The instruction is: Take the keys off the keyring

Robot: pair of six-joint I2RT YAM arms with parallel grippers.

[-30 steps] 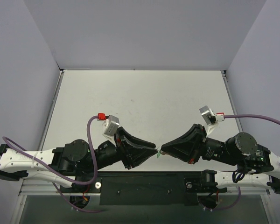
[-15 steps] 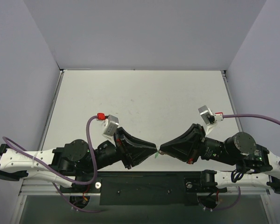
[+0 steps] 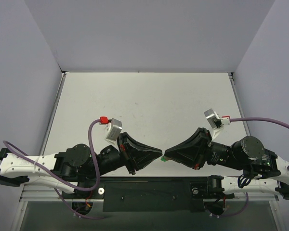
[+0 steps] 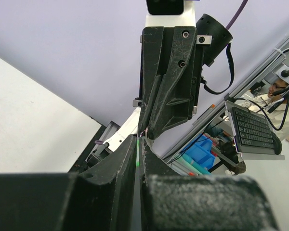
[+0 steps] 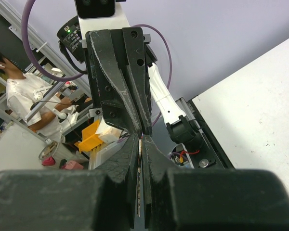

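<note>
A pale, lightly scuffed worktop (image 3: 144, 101) is being closed in on three sides by plain lavender walls (image 3: 149, 33), and narrow grey strips are being shown along its side edges where they meet the walls. Both arms are being kept high over its near strip, just ahead of the black mounting rail (image 3: 149, 192), so the open surface is lying beyond them toward the far wall. The left end effector (image 3: 159, 156) and the right end effector (image 3: 166, 156) are being held tip to tip in the air. The left one is being closed beside the small green keyring (image 4: 136, 156), seen as a sliver between its fingers. The right one is being clamped on the thin silver key (image 5: 140, 150), seen edge-on. Whether the two pieces are joined cannot be told.
</note>
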